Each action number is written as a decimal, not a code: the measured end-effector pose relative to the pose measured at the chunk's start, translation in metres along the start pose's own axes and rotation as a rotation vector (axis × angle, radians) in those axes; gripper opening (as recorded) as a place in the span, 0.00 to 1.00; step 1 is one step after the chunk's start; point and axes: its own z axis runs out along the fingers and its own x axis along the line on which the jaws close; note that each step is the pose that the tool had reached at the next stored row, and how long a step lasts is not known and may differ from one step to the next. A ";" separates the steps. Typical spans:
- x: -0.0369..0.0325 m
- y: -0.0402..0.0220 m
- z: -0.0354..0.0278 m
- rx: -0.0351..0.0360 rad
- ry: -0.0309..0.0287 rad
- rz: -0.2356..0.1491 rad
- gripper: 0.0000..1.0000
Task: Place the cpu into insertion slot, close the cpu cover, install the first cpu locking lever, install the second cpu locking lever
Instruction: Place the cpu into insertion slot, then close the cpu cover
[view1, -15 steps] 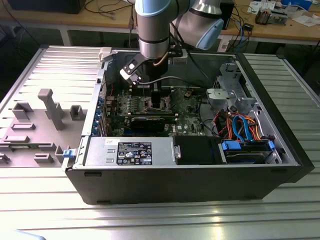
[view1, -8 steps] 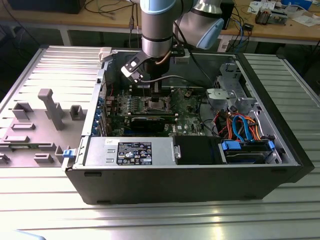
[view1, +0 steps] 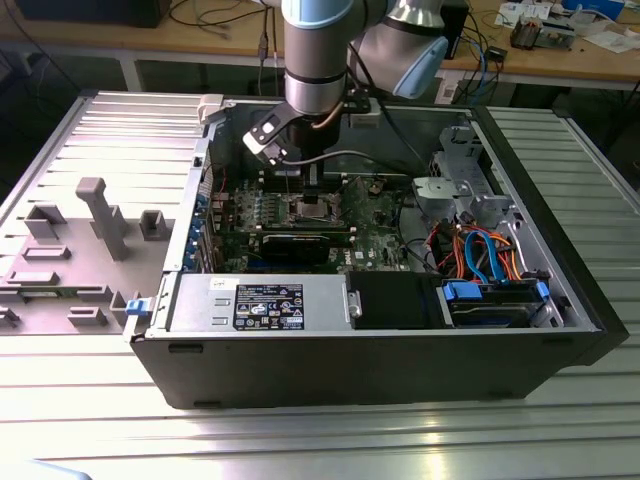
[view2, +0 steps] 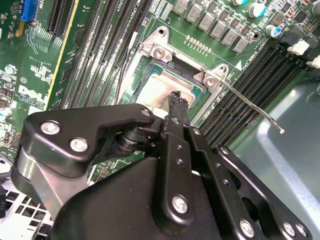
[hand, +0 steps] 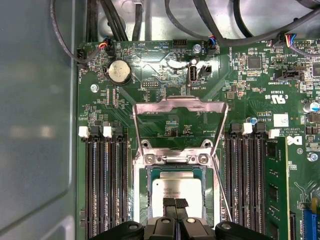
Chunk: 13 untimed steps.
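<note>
The cpu (hand: 177, 186) is seated in the insertion slot (hand: 142, 200), with the cpu cover (hand: 180, 104) flipped open beyond the slot, so the chip is reachable. The gripper (hand: 175, 203) is held over the slot with its 2 fingers (hand: 170, 204) squeezed together on nothing, probably to nudge the chip flat.

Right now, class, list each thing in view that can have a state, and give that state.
cpu: lying in the insertion slot, uncovered.
cpu cover: open, folded back from the slot.
locking lever: unlatched, standing free.
gripper: jaws shut, tips over the cpu.
computer case: side open.
</note>
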 end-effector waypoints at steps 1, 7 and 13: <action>0.0000 0.0009 0.0000 0.0030 0.0000 0.000 0.11; 0.0000 0.0016 0.0000 0.0055 0.0000 0.000 0.11; 0.0000 0.0020 0.0000 0.0068 -0.0001 0.000 0.11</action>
